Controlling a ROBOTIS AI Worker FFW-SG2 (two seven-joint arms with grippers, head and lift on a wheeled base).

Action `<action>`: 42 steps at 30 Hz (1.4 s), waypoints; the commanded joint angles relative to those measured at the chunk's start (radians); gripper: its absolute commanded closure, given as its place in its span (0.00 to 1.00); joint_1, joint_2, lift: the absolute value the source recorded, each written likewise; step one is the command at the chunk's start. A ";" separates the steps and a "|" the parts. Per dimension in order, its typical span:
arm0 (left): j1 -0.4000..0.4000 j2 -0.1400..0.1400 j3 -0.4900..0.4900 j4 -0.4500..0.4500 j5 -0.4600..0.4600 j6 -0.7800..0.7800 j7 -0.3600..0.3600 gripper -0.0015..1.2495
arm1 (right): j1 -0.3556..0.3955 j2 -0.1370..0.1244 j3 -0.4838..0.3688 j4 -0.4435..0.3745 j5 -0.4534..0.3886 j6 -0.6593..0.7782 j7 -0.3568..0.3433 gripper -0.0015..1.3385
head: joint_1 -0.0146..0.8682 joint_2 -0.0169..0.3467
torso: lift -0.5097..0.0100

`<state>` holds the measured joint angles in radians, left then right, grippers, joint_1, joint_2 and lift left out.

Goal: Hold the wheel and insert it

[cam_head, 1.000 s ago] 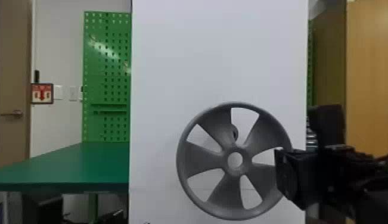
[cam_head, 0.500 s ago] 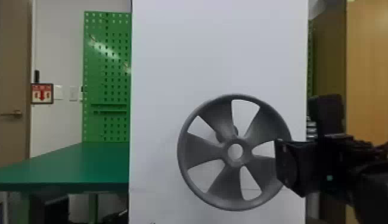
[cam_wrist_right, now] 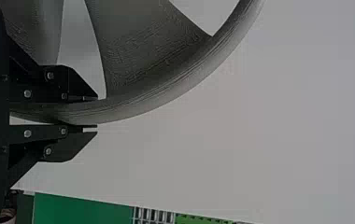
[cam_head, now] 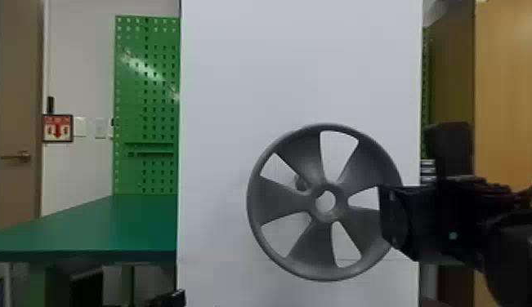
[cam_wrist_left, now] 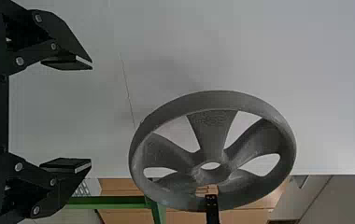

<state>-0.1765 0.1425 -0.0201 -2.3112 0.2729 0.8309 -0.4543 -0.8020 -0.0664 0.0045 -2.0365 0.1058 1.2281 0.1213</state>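
Note:
The grey five-spoked wheel (cam_head: 283, 200) faces the head camera before a white panel (cam_head: 301, 73), its rim held at the right by my right gripper (cam_head: 393, 218). Behind an opening up-left of the hub shows part of a grey round knob (cam_head: 301, 182); whether the wheel touches it I cannot tell. In the right wrist view the right gripper (cam_wrist_right: 96, 112) is shut on the rim of the wheel (cam_wrist_right: 143, 100). My left gripper (cam_wrist_left: 91, 114) stands open with nothing between its fingers, apart from the wheel (cam_wrist_left: 213, 100), whose rim meets a black finger (cam_wrist_left: 211, 207) of the right gripper.
A green table (cam_head: 93, 224) stands at the left with a green pegboard (cam_head: 154, 110) behind it. A wooden surface (cam_head: 510, 90) rises at the far right. A dark part (cam_head: 171, 298) pokes in at the bottom edge, left of the panel's lower corner.
The wheel and my right gripper have risen a little together, and the knob now shows farther left through the wheel's opening. The grip on the rim is kept.

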 commanded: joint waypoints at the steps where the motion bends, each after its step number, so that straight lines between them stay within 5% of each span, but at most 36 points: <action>1: -0.003 0.000 -0.004 0.004 0.002 0.001 -0.001 0.40 | -0.013 -0.001 0.000 0.001 0.000 -0.001 -0.002 0.85 | 0.02 0.06 | 0.02; 42: -0.009 0.003 -0.018 0.009 0.006 0.001 0.000 0.40 | -0.056 0.003 0.006 0.022 0.003 -0.001 -0.008 0.85 | 0.02 0.06 | 0.02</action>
<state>-0.1854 0.1457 -0.0365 -2.3020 0.2792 0.8308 -0.4541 -0.8573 -0.0662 0.0079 -2.0141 0.1074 1.2272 0.1150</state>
